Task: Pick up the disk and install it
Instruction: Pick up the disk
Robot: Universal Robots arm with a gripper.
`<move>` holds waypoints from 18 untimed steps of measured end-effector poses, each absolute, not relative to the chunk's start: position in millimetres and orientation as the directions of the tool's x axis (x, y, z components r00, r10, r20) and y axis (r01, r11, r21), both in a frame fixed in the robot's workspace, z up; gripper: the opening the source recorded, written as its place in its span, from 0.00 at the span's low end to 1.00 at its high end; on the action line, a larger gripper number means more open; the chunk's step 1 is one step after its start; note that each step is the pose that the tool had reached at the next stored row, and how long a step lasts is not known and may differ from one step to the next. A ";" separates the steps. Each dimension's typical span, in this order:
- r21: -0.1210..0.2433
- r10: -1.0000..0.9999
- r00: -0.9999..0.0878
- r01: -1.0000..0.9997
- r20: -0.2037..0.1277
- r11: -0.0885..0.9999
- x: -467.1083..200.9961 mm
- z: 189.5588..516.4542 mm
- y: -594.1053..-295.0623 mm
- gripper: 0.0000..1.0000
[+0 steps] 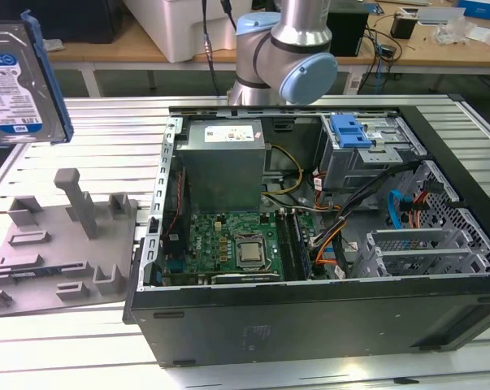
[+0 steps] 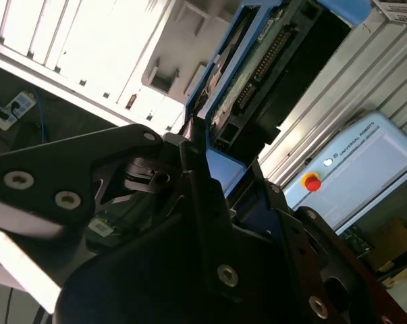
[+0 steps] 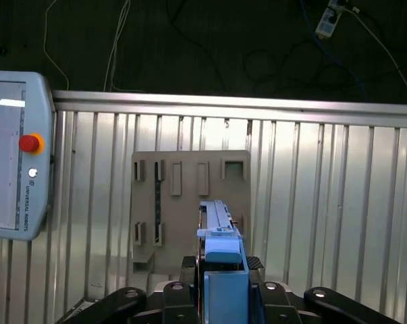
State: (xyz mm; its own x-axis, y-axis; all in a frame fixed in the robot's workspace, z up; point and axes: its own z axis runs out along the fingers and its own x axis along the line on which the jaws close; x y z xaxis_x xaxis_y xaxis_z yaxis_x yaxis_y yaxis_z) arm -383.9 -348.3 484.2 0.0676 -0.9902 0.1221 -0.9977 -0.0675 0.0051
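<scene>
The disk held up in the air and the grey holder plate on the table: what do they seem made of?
The disk: silvery body, probably metal, with a glossy white-and-blue label, likely paper; its blue rails look like matte moulded plastic. The grey holder plate: dull, uniform grey with blocky posts and slots, likely plastic.

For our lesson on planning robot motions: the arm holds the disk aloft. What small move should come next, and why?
Probably carry the disk toward the exterior view's right without lowering it. The gripper grips it above the grey fixture, while the drive cage sits inside the open case, whose wall stands between.
</scene>
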 end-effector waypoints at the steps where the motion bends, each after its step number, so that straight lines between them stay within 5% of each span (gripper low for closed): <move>1: 0.005 -0.990 0.068 -0.998 0.122 -0.068 -378.7 484.7 -349.0 0.36; 18: 0.005 -0.991 0.068 -0.998 0.116 -0.068 -311.0 493.9 -359.2 0.36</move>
State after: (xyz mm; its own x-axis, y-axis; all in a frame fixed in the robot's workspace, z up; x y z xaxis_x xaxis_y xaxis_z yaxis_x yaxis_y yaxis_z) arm -311.0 -359.2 493.9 0.0679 -0.9909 0.1163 -0.9977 -0.0678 0.0048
